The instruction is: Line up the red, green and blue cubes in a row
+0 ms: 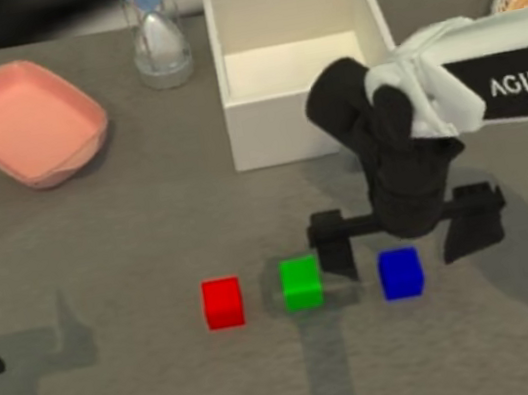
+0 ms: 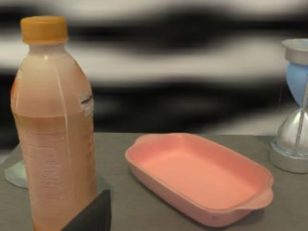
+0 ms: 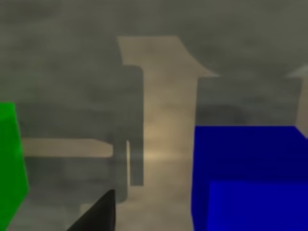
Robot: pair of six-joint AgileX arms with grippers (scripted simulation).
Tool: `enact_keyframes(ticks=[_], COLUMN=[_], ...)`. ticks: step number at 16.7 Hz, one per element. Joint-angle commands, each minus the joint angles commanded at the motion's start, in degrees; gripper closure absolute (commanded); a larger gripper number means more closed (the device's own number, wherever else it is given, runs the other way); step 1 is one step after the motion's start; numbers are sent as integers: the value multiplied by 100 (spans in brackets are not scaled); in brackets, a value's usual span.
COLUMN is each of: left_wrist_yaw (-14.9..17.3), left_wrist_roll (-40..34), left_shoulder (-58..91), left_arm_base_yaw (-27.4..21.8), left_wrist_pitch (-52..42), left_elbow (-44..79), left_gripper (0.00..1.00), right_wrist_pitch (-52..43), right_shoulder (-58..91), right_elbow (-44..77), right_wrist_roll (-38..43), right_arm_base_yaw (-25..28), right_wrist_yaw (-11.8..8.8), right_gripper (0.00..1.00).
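Right gripper spread wide over the blue cube, holding nothing.

The right gripper (image 1: 406,227) hangs with fingers far apart, empty; the blue cube (image 1: 399,273) sits just below it, between the fingers' line, probably just set down. Beyond it, the green cube (image 1: 301,283) and the red cube (image 1: 223,302) complete an unevenly spaced row. The arm reaches in from the right, wrist bent down; the left arm is parked at the far left edge.
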Motion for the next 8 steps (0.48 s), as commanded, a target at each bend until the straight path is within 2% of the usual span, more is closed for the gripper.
enact_keyframes(ticks=[8], left_wrist_yaw=[0], left_wrist_roll=[0], left_shoulder=[0], left_arm_base_yaw=[0], left_wrist_pitch=[0], left_elbow=[0], left_gripper=[0], right_wrist_pitch=[-1312], right_shoulder=[-530], right_elbow=[771], right_wrist_roll=[-5], right_arm_base_yaw=[46], right_wrist_yaw=[-5], right_gripper=[0])
